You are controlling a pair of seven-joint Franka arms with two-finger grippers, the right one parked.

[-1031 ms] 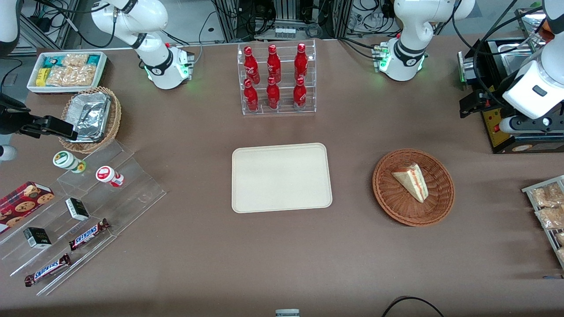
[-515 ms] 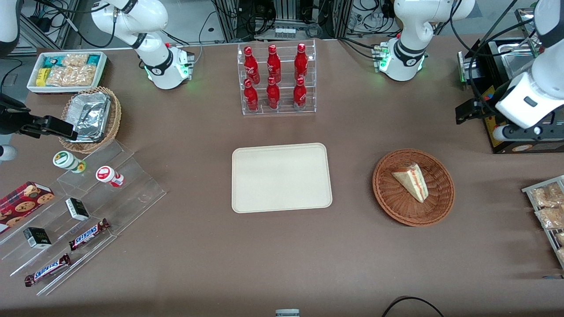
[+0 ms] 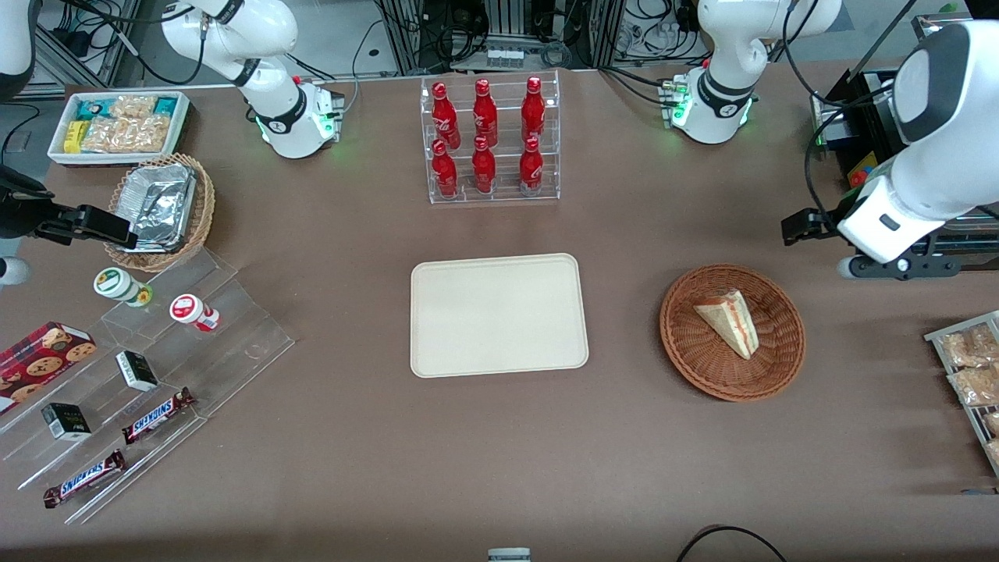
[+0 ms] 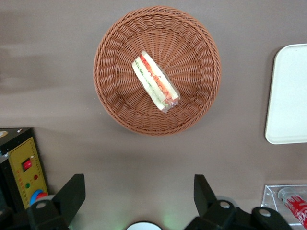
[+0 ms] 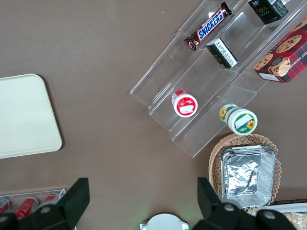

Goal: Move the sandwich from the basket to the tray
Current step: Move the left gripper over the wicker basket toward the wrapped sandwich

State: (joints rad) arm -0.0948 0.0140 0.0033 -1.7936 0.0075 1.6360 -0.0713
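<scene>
Cream-beige, the tray [image 3: 499, 314] lies mid-counter, bare to receive. The basket [image 3: 732, 332] sits toward the working arm's end, cradling the sandwich [image 3: 728, 321] on its side, filling edge up for a pinch. The gripper [image 4: 139, 201], fingers [image 4: 72, 194] spread wide, hovers high, sandwich well apart from them.

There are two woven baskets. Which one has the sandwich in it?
The reddish-brown basket beside the tray holds the sandwich. The tan basket holds foil. The open claw hovers near the sandwich's one.
</scene>
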